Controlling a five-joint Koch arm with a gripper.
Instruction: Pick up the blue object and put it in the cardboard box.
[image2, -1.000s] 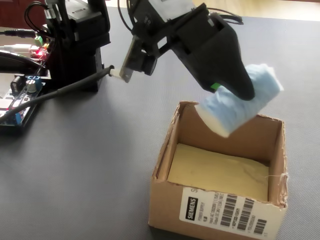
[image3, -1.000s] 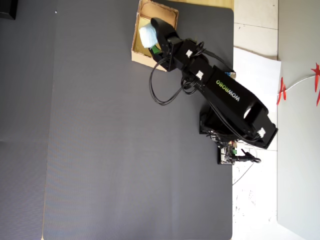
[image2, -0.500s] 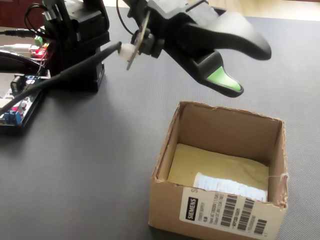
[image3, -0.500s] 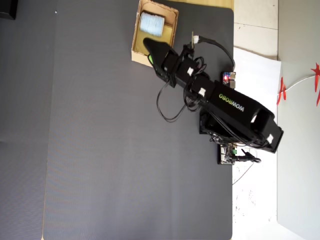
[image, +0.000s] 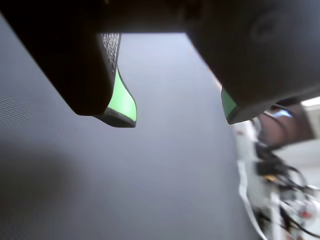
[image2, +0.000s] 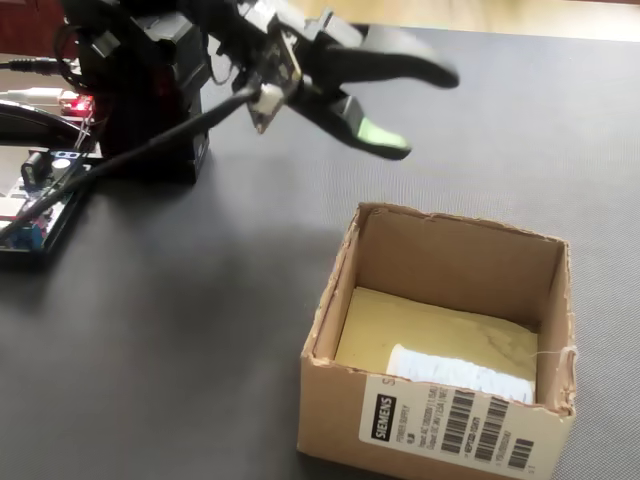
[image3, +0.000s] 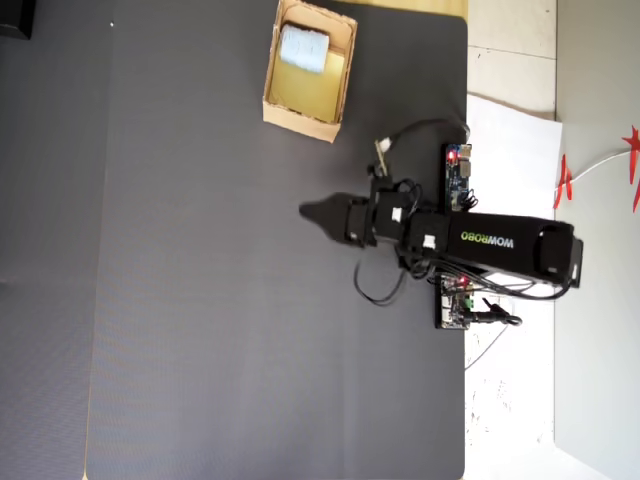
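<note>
The blue object (image2: 460, 372) is a pale roll lying on the yellowish floor inside the cardboard box (image2: 330, 300), against its near wall. From overhead the roll (image3: 303, 47) sits in the far end of the box (image3: 300, 118) at the top of the mat. My gripper (image2: 425, 112) hangs in the air above the mat, up and to the left of the box in the fixed view. Its jaws stand wide apart with nothing between them. In the wrist view, the gripper (image: 177, 117) shows green-padded fingertips (image: 122, 102) over bare dark mat. Overhead, the gripper (image3: 308, 211) points left, below the box.
The arm's base (image3: 500, 245) stands at the mat's right edge, with circuit boards (image3: 458, 175) and loose cables (image3: 380, 290) beside it. In the fixed view, electronics (image2: 40, 200) lie at the far left. The dark mat (image3: 200, 300) stretches left and downward in the overhead view.
</note>
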